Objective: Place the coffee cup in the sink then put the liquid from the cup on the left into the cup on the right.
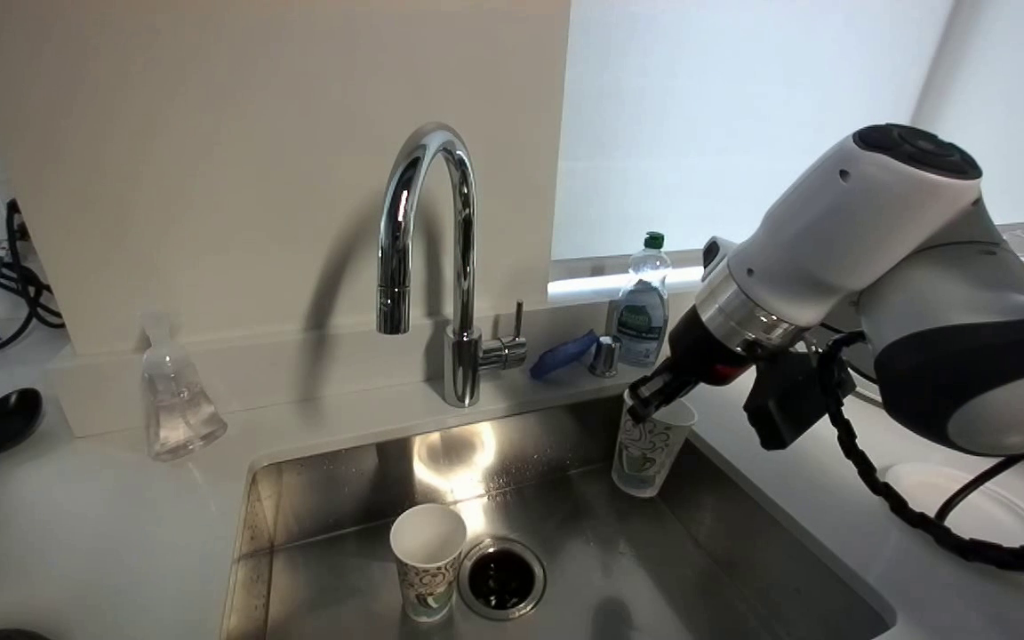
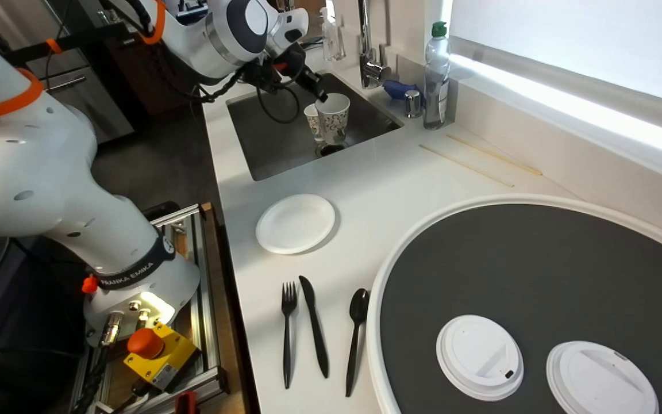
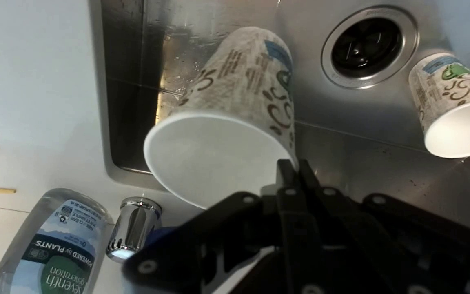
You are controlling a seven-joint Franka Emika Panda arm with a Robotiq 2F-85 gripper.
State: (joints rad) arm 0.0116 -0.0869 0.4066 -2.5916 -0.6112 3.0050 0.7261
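Observation:
My gripper [image 3: 294,169] is shut on the rim of a tall white paper cup [image 3: 239,90] with a brown swirl print, one finger inside and one outside. The held cup [image 1: 645,458] is at the back corner of the steel sink [image 1: 316,587] in an exterior view; I cannot tell whether its base touches the floor. It also shows in an exterior view [image 2: 333,121]. A second, similar cup [image 1: 428,569] stands upright in the sink beside the round dark drain [image 1: 501,578]. This cup also shows in the wrist view [image 3: 447,90]. Any liquid in the cups is not visible.
The arched chrome tap [image 1: 463,267] rises behind the sink. A soap bottle [image 1: 643,311], a chrome cap [image 1: 605,356] and a blue item [image 1: 563,354] stand by the back rim. A white plate [image 2: 296,224], black cutlery [image 2: 314,328] and a round dark tray [image 2: 385,322] with lids lie on the counter.

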